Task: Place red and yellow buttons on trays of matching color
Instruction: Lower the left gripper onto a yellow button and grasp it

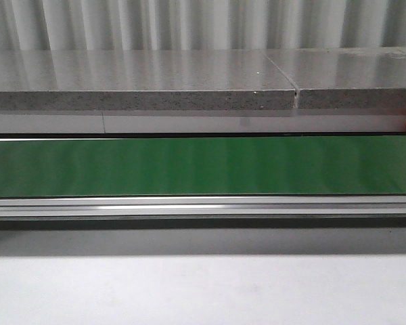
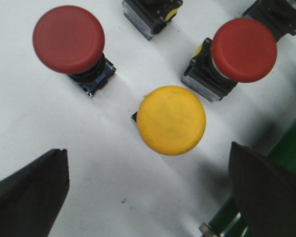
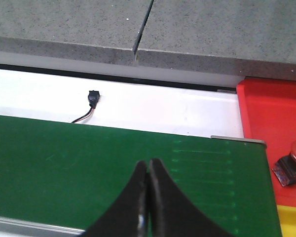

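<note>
Left wrist view | left gripper [image 2: 148, 192] fingers wide apart, empty | yellow button [image 2: 171, 120] stands cap-up just ahead of the gap, centred between fingers | right gripper [image 3: 147, 197] pressed together over green belt [image 3: 64, 163], red tray [image 3: 274, 128] beside it | left arm nearer.

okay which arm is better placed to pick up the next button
Left. Its pincer is open, with the yellow button between the fingers' line. The right pincer is shut over the green belt, no loose button nearby.
</note>
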